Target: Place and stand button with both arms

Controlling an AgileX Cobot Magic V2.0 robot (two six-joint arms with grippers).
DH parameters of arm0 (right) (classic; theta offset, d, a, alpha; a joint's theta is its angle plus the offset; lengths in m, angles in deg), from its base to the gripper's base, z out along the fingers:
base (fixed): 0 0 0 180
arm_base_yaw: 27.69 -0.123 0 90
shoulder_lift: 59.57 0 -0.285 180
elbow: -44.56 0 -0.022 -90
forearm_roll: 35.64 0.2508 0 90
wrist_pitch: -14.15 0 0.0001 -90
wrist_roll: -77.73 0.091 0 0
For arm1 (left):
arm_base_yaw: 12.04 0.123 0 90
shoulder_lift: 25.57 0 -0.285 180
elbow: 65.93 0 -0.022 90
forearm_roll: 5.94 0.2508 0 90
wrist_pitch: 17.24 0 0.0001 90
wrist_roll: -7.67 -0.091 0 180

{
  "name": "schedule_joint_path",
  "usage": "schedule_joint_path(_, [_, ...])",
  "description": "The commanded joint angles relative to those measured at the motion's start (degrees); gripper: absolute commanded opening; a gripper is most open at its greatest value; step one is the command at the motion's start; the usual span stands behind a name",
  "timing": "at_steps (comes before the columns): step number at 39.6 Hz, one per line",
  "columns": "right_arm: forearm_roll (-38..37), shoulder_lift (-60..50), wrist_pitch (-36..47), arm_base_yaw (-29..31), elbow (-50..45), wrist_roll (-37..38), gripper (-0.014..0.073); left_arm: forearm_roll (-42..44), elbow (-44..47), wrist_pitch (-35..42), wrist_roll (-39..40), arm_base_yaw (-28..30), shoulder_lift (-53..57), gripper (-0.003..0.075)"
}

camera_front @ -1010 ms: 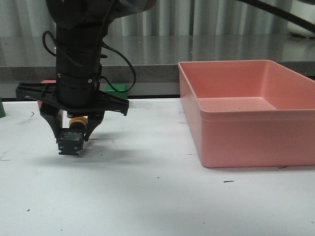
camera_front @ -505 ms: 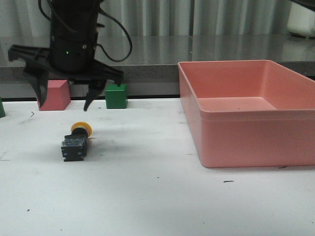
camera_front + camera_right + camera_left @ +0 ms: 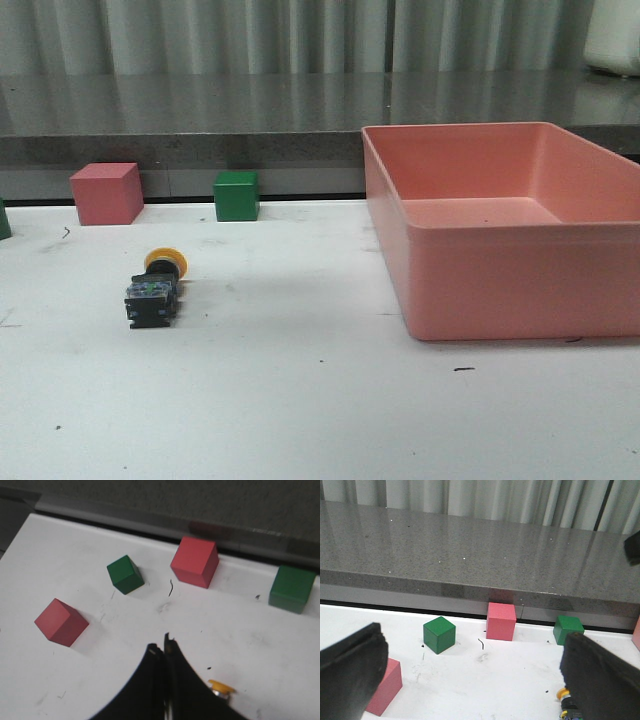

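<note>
The button [image 3: 153, 292] lies on its side on the white table, its yellow cap [image 3: 165, 262] pointing away from me and its bluish base toward the front. No arm shows in the front view. In the left wrist view my left gripper [image 3: 474, 652] is open wide and holds nothing, well above the table. The button [image 3: 563, 694] peeks out beside its right finger [image 3: 600, 680]. My right gripper [image 3: 164, 649] is shut on nothing. The button's yellow cap [image 3: 220, 686] shows just beside its fingers, lower down on the table.
A large pink bin [image 3: 500, 290] stands on the right of the table. A pink-red cube [image 3: 105, 193] and a green cube [image 3: 236, 195] sit at the back left. The wrist views show more cubes further left: green [image 3: 439, 634] and pink-red [image 3: 382, 687].
The right gripper opened and let go of the button, then rose out of the front view. The button stays lying on its side on the table.
</note>
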Motion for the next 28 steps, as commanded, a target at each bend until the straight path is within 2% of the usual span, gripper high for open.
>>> schedule_joint_path(1, [3.24, -5.74, -4.06, 4.11, 2.72, -4.27, -0.0062, -0.33, -2.14, 4.43, 0.46, 0.11, -0.80, 0.0671])
schedule_joint_path(5, [8.38, -8.01, -4.82, 9.80, 2.53, -10.01, -0.0062, -0.33, -2.14, 4.43, 0.46, 0.11, -0.80, 0.0672])
schedule_joint_path(10, [8.51, -12.22, -5.02, 14.06, 2.08, -14.00, -0.0062, -0.33, -2.14, 4.43, 0.46, 0.11, -0.80, 0.0671])
schedule_joint_path(13, [8.51, -16.73, -5.08, 16.03, -1.70, -16.57, -0.0062, -0.33, -2.14, 4.43, 0.46, 0.11, -0.80, 0.0672])
schedule_joint_path(17, [7.82, -25.60, -5.00, 19.14, -14.17, -19.51, -0.0062, -0.33, -2.14, 4.43, 0.46, 0.11, -0.80, 0.0672])
schedule_joint_path(25, [-2.49, -43.48, -4.82, 24.71, -44.00, -22.00, -0.0062, -0.33, -2.14, 4.43, 0.46, 0.11, -0.80, 0.0671])
schedule_joint_path(28, [-3.98, -48.33, -4.77, 26.64, -53.57, -22.97, -0.0062, -0.33, -2.14, 4.43, 0.46, 0.11, -0.80, 0.0672])
